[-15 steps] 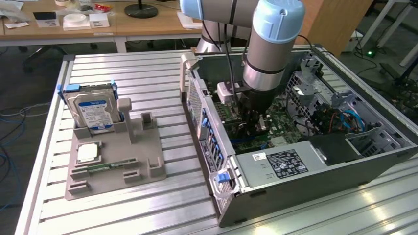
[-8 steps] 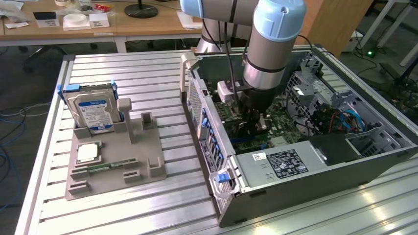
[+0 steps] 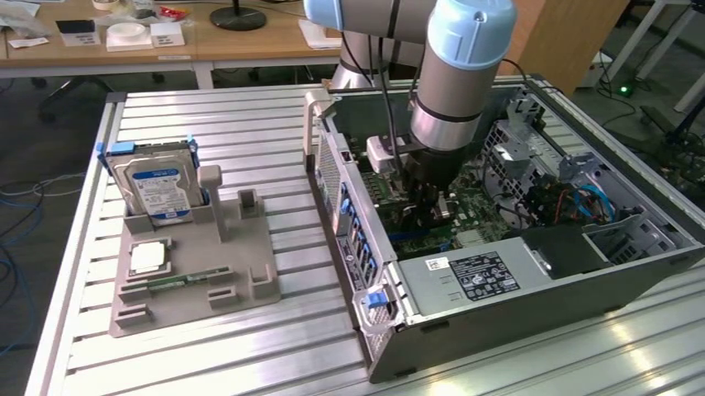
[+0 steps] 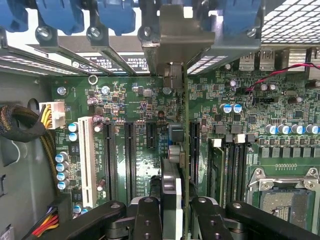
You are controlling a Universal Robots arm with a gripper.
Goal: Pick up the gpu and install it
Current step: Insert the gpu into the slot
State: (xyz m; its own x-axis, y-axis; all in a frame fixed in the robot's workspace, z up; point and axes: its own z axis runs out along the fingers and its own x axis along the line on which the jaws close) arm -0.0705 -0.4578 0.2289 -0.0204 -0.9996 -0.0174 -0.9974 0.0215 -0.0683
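My gripper is shut on the gpu, which I see edge-on as a thin upright card between the two black fingers. Its pale metal bracket sits up against the rear slot openings of the case. The card's lower edge runs along a black expansion slot on the green motherboard; whether it is seated I cannot tell. In the exterior view the gripper is deep inside the open computer case, just above the motherboard.
Other black slots and a white slot lie beside the card, with memory slots and the CPU socket on the far side. Outside the case a grey fixture holds a hard drive and a memory stick.
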